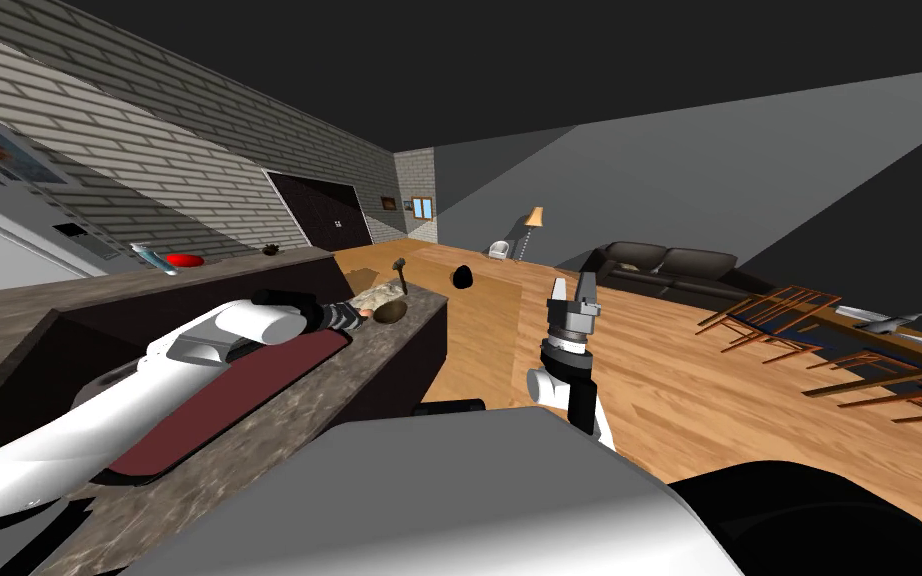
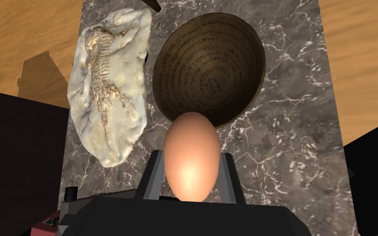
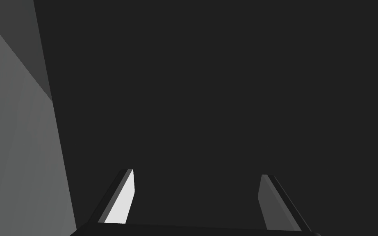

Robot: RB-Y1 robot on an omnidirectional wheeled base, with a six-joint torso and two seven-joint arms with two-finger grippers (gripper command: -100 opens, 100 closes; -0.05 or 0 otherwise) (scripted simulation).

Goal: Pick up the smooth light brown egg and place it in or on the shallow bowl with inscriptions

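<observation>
A smooth light brown egg (image 2: pixel 192 157) sits between the fingers of my left gripper (image 2: pixel 192 164), which is shut on it. Just beyond the egg's tip lies a shallow dark brown bowl (image 2: pixel 221 57) with rings of inscriptions inside, resting on the marble counter (image 2: pixel 294 135). In the head view my left arm reaches along the counter to the bowl (image 1: pixel 392 311). My right gripper (image 1: pixel 573 287) is held upright over the wooden floor, away from the counter, its fingers (image 3: pixel 122 200) open with nothing between them.
A pale rock slab with a fossil skeleton (image 2: pixel 108 88) lies beside the bowl. A dark red mat (image 1: pixel 249 395) covers the counter under my arm. A dark handle tip (image 2: pixel 153 4) pokes in past the bowl. Beyond the counter lie wooden floor, a dark sofa (image 1: pixel 669 268) and chairs (image 1: pixel 849 350).
</observation>
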